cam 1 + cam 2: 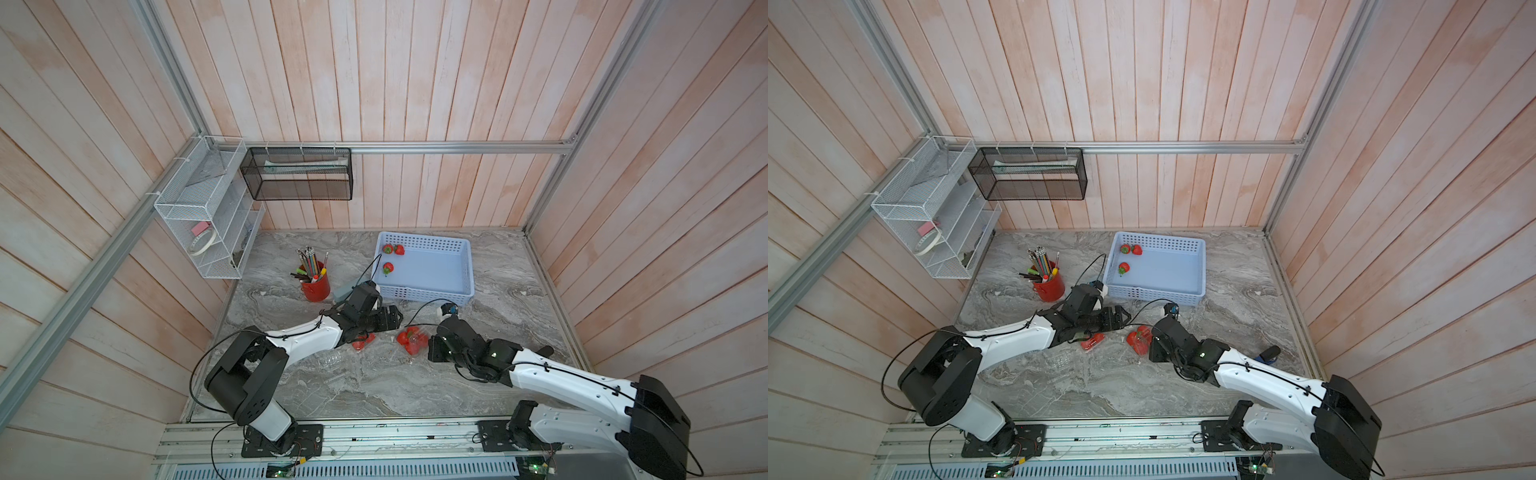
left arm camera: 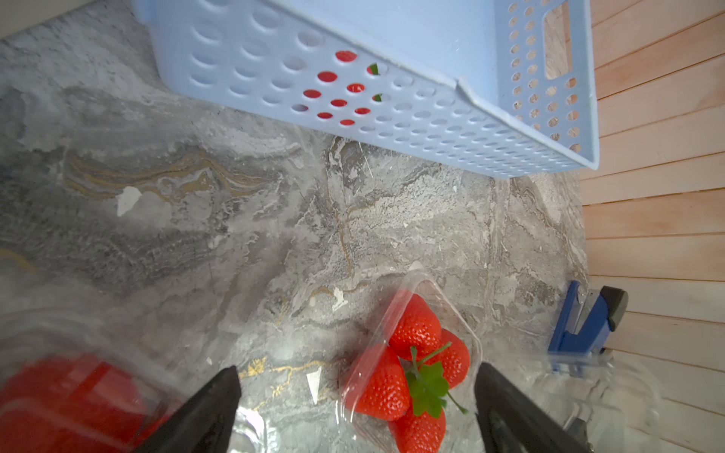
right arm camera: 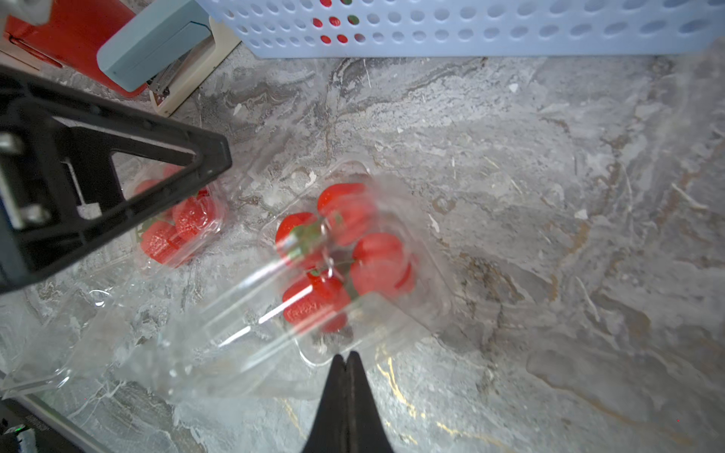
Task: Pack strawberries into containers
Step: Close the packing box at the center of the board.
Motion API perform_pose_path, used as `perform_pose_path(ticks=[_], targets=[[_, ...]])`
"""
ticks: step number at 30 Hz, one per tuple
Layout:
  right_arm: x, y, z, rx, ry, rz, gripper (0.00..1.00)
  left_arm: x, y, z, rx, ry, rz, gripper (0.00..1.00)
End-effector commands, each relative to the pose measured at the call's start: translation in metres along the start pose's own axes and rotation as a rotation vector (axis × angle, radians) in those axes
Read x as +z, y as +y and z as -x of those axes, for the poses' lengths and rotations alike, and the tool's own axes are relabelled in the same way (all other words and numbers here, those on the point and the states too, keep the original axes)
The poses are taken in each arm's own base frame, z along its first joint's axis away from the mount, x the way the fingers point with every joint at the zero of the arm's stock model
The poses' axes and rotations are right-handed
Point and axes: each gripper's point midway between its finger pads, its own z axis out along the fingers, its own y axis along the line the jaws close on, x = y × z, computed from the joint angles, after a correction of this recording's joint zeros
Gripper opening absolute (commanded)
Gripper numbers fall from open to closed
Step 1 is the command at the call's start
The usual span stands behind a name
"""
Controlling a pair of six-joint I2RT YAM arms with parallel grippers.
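Two clear containers hold strawberries in mid-table. Over the left container (image 1: pixel 363 341) hangs my left gripper (image 1: pixel 392 320), open and empty, one finger (image 3: pixel 176 164) above its berries (image 3: pixel 176 231). The right container (image 3: pixel 365 255) holds several strawberries (image 2: pixel 412 372), and its clear lid (image 3: pixel 196 333) shows blurred. My right gripper (image 3: pixel 347 359) is shut with its tips at that container's near rim; I cannot tell whether plastic is pinched. A third container (image 1: pixel 330 358) lies faint and empty. Three strawberries (image 1: pixel 388 257) lie in the light-blue basket (image 1: pixel 432 291).
A red pencil cup (image 1: pixel 316 286) stands left of the basket with a grey-blue stapler (image 3: pixel 153 43) beside it. A dark blue stapler (image 2: pixel 584 325) sits near the right wall. White wire racks (image 1: pixel 199 216) and a black mesh bin (image 1: pixel 297 174) hang on the walls.
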Motion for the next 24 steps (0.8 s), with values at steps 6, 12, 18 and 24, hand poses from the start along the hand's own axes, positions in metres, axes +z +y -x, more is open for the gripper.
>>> perform_pose_path(ticks=[6,12,18,24], targets=[[0.023,0.019,0.022,-0.024,-0.040,0.081,0.00,-0.004,-0.001,0.013,0.026,-0.034,0.028,0.96],[0.036,0.017,0.016,-0.013,-0.013,0.087,0.00,-0.003,0.004,0.014,0.009,-0.043,0.052,0.97],[0.046,0.012,0.010,-0.001,0.009,0.081,0.00,0.007,-0.004,-0.003,0.007,0.019,-0.041,0.97],[0.053,0.004,0.013,0.015,0.008,0.073,0.00,0.020,0.000,-0.025,-0.032,0.090,-0.084,0.97]])
